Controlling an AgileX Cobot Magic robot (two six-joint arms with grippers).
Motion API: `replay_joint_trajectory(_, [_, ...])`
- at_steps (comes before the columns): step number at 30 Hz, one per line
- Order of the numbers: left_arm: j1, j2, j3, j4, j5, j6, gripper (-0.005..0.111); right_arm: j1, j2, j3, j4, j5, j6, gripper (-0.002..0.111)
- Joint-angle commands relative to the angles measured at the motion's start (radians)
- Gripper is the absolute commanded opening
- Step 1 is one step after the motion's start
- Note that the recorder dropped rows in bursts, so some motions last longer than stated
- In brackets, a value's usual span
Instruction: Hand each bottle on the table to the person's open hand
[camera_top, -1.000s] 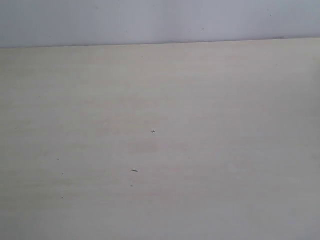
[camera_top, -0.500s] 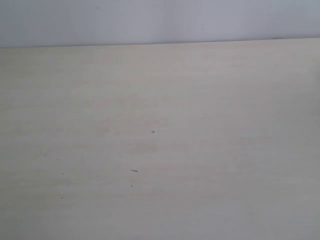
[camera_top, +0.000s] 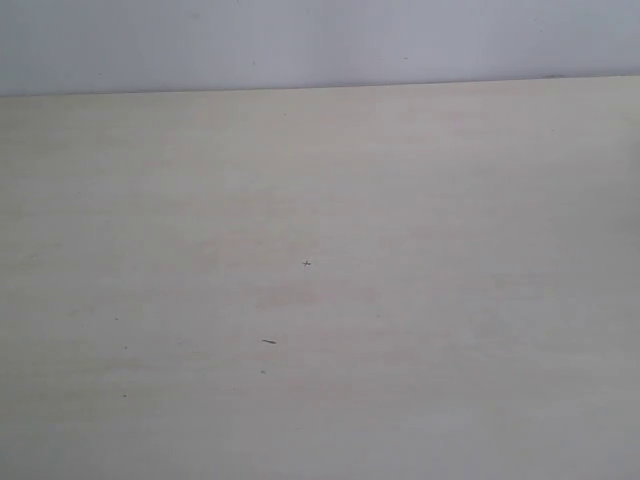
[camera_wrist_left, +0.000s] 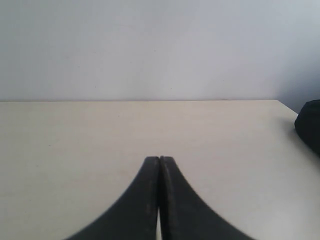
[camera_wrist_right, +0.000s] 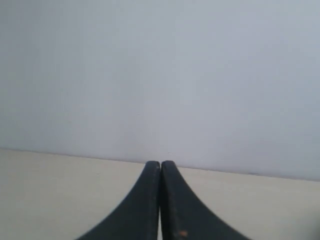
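Note:
The pale beige table (camera_top: 400, 200) fills the exterior view, bare but for a few tiny dark specks. No bottles and no person's open hand show in any view. Neither gripper appears in the exterior view. My left gripper (camera_wrist_left: 159, 159) is shut, its black fingers pressed together with nothing between them, over the table (camera_wrist_left: 75, 140). My right gripper (camera_wrist_right: 160, 164) is likewise shut and holds nothing, its tips high above the table (camera_wrist_right: 50, 190).
A plain pale wall (camera_top: 300, 40) runs behind the table's far edge. A dark rounded object (camera_wrist_left: 310, 125) sits at the table's corner in the left wrist view.

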Motion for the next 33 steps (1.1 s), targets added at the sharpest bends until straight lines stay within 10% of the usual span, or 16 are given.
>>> replay_joint_trajectory(1, [0.003,-0.009,0.003,-0.003,-0.015,0.000,0.001,-0.109,-0.095,0.075,0.000,-0.030,-0.009,0.000])
replay_joint_trajectory(33, [0.003,-0.009,0.003,-0.003,-0.013,0.000,0.001,-0.308,-0.325,0.482,-0.030,-0.150,-0.009,0.000])
